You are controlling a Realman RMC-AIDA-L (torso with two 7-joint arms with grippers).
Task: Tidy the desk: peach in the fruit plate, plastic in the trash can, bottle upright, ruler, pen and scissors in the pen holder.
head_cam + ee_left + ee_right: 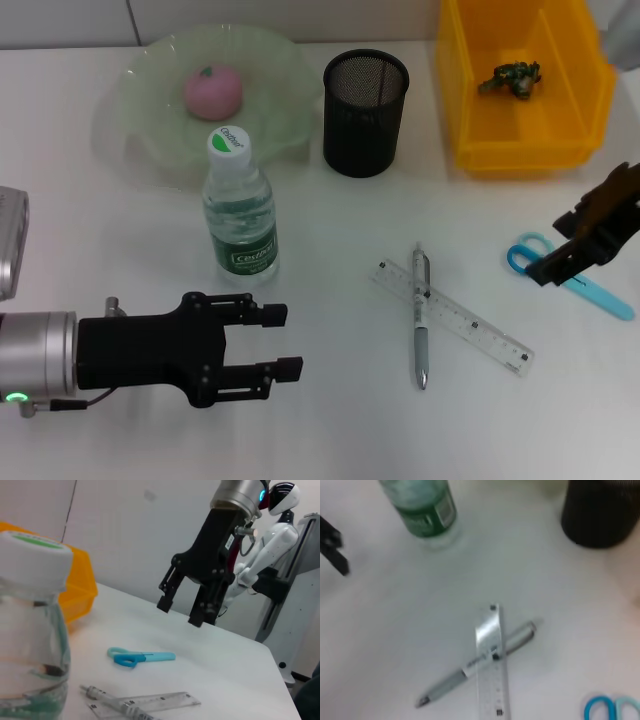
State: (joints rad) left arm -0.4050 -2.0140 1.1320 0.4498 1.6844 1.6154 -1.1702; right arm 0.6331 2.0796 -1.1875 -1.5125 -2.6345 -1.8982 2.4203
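Pink peach (212,91) sits in the pale green glass fruit plate (140,120) and the clear plastic water bottle (240,215) stands upright, so those look sorted. Right gripper (562,262), jaws apart, hovers over the blue-handled scissors (575,282), probably next for the black mesh pen holder (365,113). Left gripper (278,343) idles open near the bottle.

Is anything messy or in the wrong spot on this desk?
Yes. The pen lies crossed over the ruler on the desk, and the blue scissors lie under the right claw, all outside the black pen holder. The bottle already stands upright, and the peach is in its plate.
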